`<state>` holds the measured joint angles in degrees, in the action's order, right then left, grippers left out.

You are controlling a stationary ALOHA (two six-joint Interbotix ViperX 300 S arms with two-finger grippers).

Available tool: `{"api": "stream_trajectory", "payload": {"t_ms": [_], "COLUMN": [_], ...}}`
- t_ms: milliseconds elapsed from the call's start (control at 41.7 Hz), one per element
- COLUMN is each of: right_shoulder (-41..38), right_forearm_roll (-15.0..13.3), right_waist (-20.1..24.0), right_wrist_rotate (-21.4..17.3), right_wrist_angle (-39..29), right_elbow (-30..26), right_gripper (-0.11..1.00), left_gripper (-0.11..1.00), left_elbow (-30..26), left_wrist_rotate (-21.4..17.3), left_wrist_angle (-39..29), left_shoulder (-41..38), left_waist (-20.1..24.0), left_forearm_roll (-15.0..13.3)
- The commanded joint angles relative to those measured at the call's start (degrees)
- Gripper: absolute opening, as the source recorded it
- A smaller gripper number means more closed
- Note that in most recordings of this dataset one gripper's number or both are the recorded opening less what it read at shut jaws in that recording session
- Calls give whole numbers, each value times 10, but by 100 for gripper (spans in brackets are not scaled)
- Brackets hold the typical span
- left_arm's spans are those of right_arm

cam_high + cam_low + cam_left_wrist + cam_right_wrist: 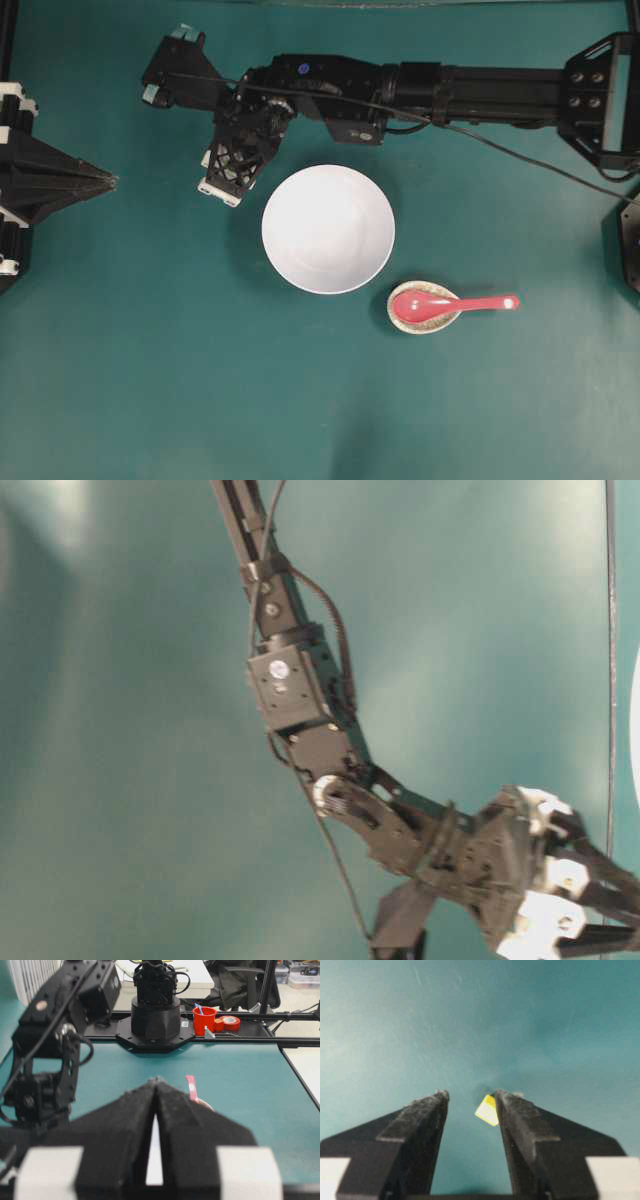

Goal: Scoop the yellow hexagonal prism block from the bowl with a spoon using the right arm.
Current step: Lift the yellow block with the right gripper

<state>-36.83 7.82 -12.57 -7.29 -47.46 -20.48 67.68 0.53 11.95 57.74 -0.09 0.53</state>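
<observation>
Teal tabletop (150, 380): right gripper (470, 1097) standing open beside bowl (328, 229), yellow block (487, 1110) lying against 1 finger; spoon (450, 303) beyond bowl; left gripper (156, 1082) closed.

A teal table (150, 380); behind it, a red cup (204, 1020) and chair (245, 982).

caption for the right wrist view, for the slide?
Right gripper with jaws apart over the teal table, the yellow hexagonal prism block against one fingertip.

surface: teal table (150, 380) — on it: white bowl (328, 229) | speckled dish (436, 322) | yellow block (487, 1109)
</observation>
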Motion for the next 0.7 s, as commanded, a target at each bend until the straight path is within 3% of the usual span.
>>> {"api": "stream_trajectory", "payload": {"t_ms": [0,672], "right_shoulder": [8,-10], "right_forearm_roll": [1,0], "right_waist": [-1,-2], "right_wrist_rotate": [-10,-24], "right_wrist_angle": [3,-10], "right_elbow": [-13,-12], "right_gripper": [50,50], "left_gripper": [0,0], "left_elbow": [-16,-17], "left_wrist_rotate": [1,1], "left_wrist_angle": [4,3], "left_shoulder": [-3,-3], "left_waist": [-1,0], "left_forearm_roll": [1,2]}}
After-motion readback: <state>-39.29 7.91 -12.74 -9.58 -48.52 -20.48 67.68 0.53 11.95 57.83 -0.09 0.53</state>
